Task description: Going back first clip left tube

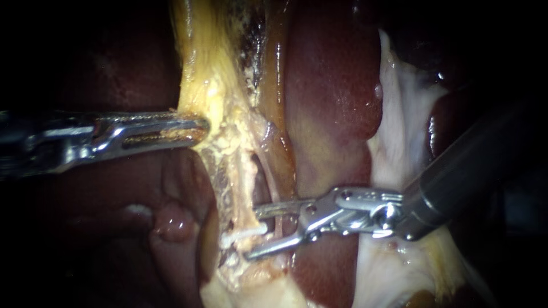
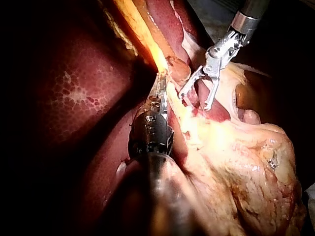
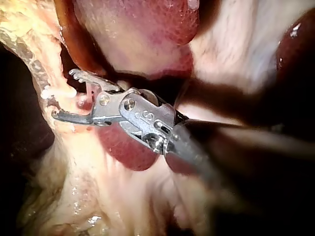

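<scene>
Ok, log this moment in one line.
left instrument: shut on tissue | right instrument: open, clip between jaws | clip: on tube

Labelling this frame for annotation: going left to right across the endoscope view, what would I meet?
The left instrument, shut on yellow fatty tissue → white clip → right instrument, jaws open either side of the clip.
</scene>
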